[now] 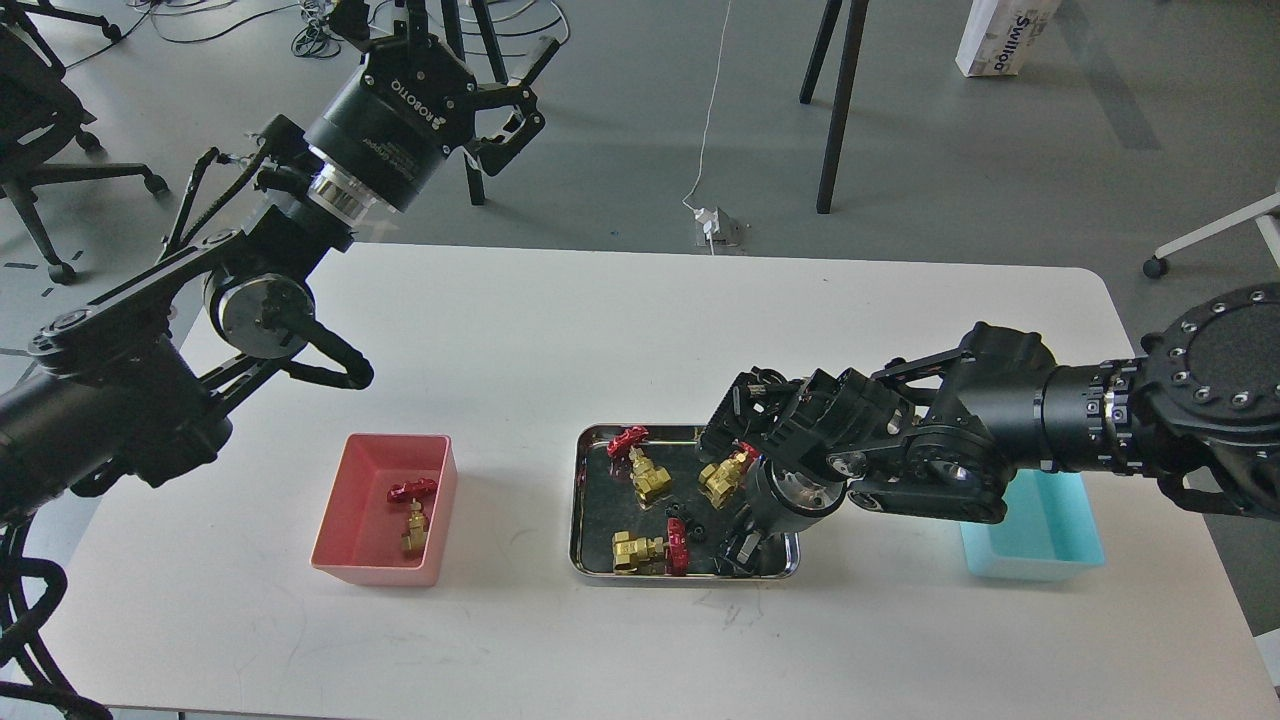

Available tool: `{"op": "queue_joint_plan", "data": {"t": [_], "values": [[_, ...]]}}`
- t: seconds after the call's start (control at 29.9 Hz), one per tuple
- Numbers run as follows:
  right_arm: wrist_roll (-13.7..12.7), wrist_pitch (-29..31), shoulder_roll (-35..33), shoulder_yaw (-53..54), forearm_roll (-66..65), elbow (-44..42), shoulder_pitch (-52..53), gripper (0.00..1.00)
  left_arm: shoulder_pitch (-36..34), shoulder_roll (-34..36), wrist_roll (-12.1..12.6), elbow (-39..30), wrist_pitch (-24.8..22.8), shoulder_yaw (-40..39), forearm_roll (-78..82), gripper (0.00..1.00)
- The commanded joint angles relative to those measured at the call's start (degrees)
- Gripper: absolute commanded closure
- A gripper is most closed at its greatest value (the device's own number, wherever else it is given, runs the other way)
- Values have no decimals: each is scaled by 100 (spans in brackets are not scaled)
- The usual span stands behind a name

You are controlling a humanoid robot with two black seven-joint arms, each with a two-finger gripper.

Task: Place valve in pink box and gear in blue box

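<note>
The pink box (pixel 345 520) stands front left and holds one valve (pixel 413 512). Three more valves lie in the steel tray (pixel 577 500): one at the back left (pixel 645 478), one mid-right (pixel 722 480), one at the front (pixel 640 550). Two tiny black gears (pixel 677 512) lie in the tray's middle. My right gripper (pixel 742 552) points down into the tray's front right corner; its dark fingers sit close together and I cannot see anything between them. The blue box (pixel 1040 535) stands at the right, partly behind my right arm. My left gripper (pixel 525 85) is open and empty, high above the table's far left.
The white table (pixel 600 330) carries only the two boxes and the tray. Chair and table legs (pixel 835 110) stand on the floor beyond the far edge. My right arm spans from the right edge across the blue box to the tray.
</note>
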Motion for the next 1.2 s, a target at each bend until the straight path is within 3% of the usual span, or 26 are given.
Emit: {"op": "queue_joint_plan", "data": {"t": [0.0,0.5,0.94,1.17], "values": [[0,3,11,-62,3,3,39,62,13,0,0,0,0,-4,0,1],[0,-6,11,-97,82,126,30,63,13,0,0,8,0,5,0,1],[-35,3,11,-89,65,126,39,89,39,0,0,8,0,-4,0,1],[-44,-15,-138,69,82,126,170,93,39,0,0,8,0,-4,0,1]]}}
